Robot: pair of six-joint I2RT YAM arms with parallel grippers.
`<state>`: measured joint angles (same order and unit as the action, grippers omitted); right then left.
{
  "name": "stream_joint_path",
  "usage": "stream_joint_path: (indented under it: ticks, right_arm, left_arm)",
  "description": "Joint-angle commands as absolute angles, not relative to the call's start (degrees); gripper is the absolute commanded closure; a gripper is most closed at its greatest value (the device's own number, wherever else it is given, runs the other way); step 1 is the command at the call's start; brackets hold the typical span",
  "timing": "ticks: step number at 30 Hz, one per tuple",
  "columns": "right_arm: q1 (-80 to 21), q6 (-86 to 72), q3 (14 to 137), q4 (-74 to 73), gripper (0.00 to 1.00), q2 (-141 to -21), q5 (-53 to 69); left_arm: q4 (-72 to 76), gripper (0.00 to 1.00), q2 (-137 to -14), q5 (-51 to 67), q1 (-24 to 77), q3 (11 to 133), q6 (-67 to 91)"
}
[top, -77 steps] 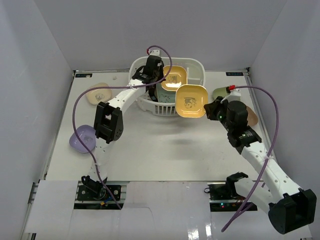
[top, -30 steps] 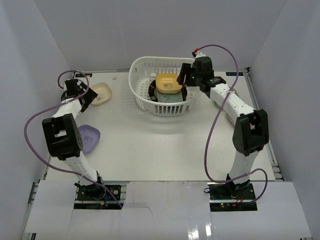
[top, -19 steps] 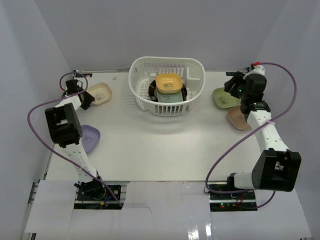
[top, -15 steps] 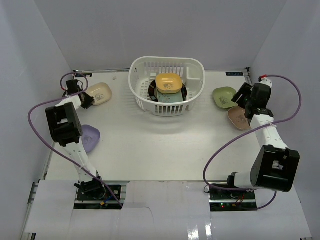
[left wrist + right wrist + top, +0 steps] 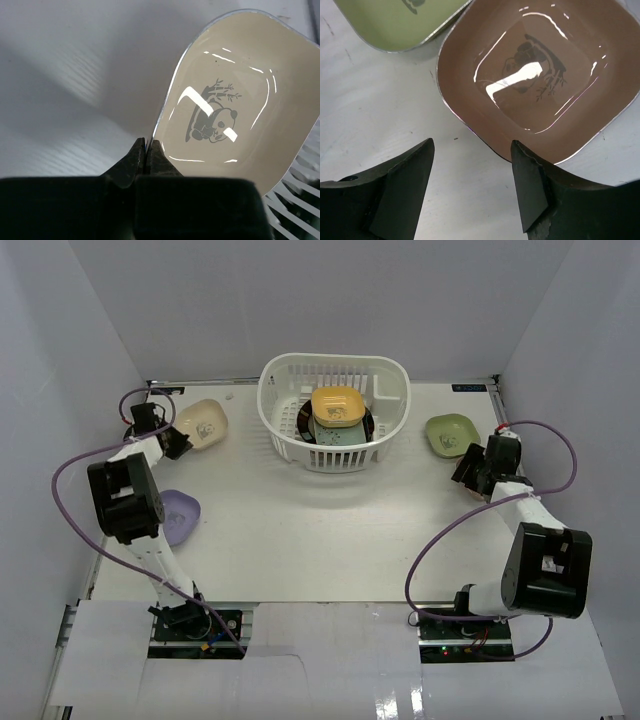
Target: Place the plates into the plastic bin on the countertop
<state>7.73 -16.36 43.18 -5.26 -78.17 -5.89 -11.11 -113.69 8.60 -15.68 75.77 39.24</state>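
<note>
"Both arms moved a bit. The left gripper (image 5: 146, 147) tipped the small cream rounded-square plate (image 5: 225, 110) up, near the far left corner."

"Was it holding it?"

"Yes, pinched tight on its rim. The right gripper (image 5: 471, 150) came down over the brown rounded-square plate (image 5: 540, 75) by the right edge, fingers wide apart, holding nothing."

"What next?"

"I think the cream one needed carrying to the big white plastic lattice bin (image 5: 345, 460) at the far edge."

Plain white wall panels (image 5: 330, 300) enclose the white countertop (image 5: 320, 530) at back, left and right.
</note>
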Motion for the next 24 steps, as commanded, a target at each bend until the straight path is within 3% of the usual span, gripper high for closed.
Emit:
stream_joint_path:
  ticks: [1, 6, 11, 15, 18, 24]
  right_arm:
    - [7.5, -14.4, 43.7, -4.8, 0.31, -81.0, -7.5]
    - [6.9, -12.6, 46.5, -6.2, 0.30, -86.0, -7.2]
    - [4.1, -12.6, 45.4, -6.2, 0.44, -88.4, -9.3]
    - [2.9, -14.6, 43.2, -5.3, 0.82, -87.1, -9.0]
    - [1.2, -15.8, 40.8, -4.6, 0.90, -83.2, -9.5]
    - [0.3, -17.0, 40.0, -5.1, 0.92, -73.9, -9.1]
  left_arm:
    - [-5.5, 1.00, -100.6, 11.9, -14.5, 74.4, 42.1]
    - [-5.1, 1.00, -89.1, 12.0, -8.8, 74.5, 40.3]
    - [-10.2, 1.00, -87.7, 10.5, 3.1, 81.6, 34.3]
    - [-14.0, 1.00, -91.0, 9.8, 11.0, 86.7, 31.6]
    - [-16.2, 1.00, -94.6, 7.7, 15.9, 90.3, 29.4]
    - [-21.2, 1.00, -105.1, 2.9, 23.0, 99.7, 26.4]
